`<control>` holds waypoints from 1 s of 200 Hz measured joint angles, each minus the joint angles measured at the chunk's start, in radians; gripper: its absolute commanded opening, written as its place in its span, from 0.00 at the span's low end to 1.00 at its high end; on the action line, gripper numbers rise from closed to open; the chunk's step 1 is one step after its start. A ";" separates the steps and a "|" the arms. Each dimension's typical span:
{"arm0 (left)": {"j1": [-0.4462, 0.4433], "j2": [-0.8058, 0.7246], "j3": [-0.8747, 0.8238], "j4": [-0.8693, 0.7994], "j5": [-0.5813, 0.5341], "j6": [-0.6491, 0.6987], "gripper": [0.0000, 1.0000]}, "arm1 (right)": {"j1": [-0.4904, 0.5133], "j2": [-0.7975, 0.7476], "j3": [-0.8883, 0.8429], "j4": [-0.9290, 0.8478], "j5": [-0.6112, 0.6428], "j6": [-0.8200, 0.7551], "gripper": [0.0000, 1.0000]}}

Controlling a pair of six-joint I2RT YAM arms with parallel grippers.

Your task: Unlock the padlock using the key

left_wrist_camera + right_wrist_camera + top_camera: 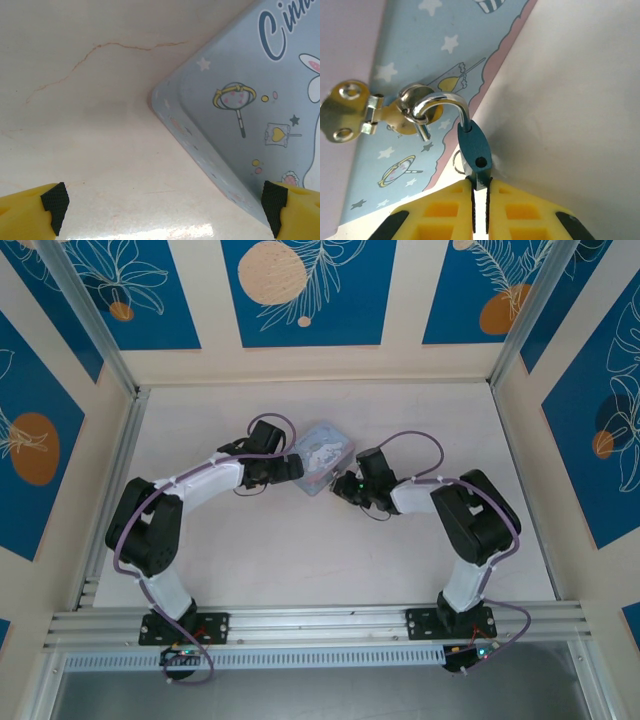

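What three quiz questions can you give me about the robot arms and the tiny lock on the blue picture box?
1. True or false: the left gripper is shut tight.
2. Which colour is the padlock? A red, B dark blue-green, C white.
3. Fill in: the ___ gripper pinches the padlock's bottom end.

Key:
1. False. Its fingers are spread wide, with the corner of the blue box by one of them.
2. B.
3. Right. The right gripper is closed on the padlock's bottom end.
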 measured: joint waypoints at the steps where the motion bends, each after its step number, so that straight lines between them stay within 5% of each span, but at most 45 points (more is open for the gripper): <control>1: 0.000 0.000 0.000 0.000 0.000 0.000 1.00 | -0.001 -0.001 -0.001 -0.001 0.000 0.000 0.14; 30: 0.000 0.000 0.000 0.000 0.006 0.000 1.00 | -0.023 -0.026 -0.012 -0.039 -0.005 -0.025 0.43; 92: 0.000 0.006 0.000 0.005 0.014 0.000 1.00 | -0.069 -0.114 -0.071 -0.061 -0.014 -0.069 0.41; 154: 0.000 0.006 0.000 0.008 0.029 0.000 1.00 | -0.084 -0.080 -0.077 0.042 -0.095 -0.126 0.58; 200: 0.000 0.007 0.000 0.008 0.036 -0.005 1.00 | -0.084 -0.017 -0.060 0.115 -0.134 -0.164 0.61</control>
